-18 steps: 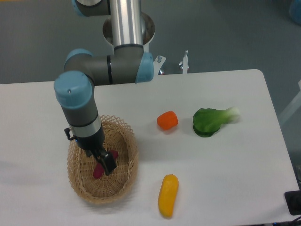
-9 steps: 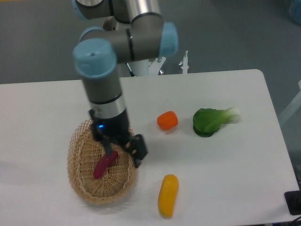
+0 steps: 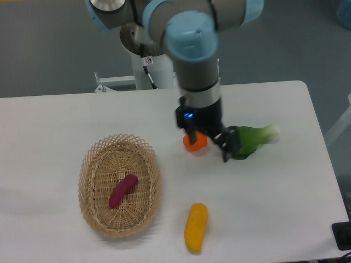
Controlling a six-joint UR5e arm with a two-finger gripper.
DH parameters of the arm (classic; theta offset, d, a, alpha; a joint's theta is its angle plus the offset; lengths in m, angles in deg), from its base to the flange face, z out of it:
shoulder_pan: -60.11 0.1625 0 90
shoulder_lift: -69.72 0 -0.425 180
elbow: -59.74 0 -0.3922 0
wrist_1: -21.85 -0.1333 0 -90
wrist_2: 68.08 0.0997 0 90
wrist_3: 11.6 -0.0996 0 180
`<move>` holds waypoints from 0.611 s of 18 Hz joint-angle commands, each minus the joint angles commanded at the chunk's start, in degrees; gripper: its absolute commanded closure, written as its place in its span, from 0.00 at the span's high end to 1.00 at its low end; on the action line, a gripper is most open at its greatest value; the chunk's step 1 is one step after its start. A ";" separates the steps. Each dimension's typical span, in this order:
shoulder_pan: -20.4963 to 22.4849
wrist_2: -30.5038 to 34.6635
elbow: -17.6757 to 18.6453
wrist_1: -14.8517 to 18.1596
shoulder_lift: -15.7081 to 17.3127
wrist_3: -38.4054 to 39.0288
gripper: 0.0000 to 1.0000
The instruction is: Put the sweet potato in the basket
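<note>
The magenta-purple sweet potato (image 3: 122, 190) lies inside the tan wicker basket (image 3: 94, 214) at the lower left of the table. My gripper (image 3: 210, 146) is far to the right of the basket, raised over the table near the short orange chunk (image 3: 193, 143). Its fingers are spread apart and hold nothing.
A green leafy vegetable (image 3: 251, 139) lies at the right, partly behind the gripper. A longer yellow-orange vegetable (image 3: 196, 227) lies near the front edge, right of the basket. The arm's base stands at the back centre.
The gripper let go of the sweet potato in the basket, rose and swung to the right, now over the orange chunk. The sweet potato stays in the basket.
</note>
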 joint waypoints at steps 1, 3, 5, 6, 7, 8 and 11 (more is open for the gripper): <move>0.97 -0.26 0.18 0.09 0.18 -1.85 1.00; 1.94 -0.52 0.27 0.01 0.18 -2.31 1.00; 2.73 -0.70 0.35 -0.26 0.18 -2.40 1.00; 3.00 -0.79 0.44 -0.35 0.09 -2.40 1.00; 3.00 -0.88 0.53 -0.43 0.09 -2.40 1.00; 3.00 -0.88 0.53 -0.52 0.09 -2.40 1.00; 3.35 -0.88 0.53 -0.61 0.09 -1.87 1.00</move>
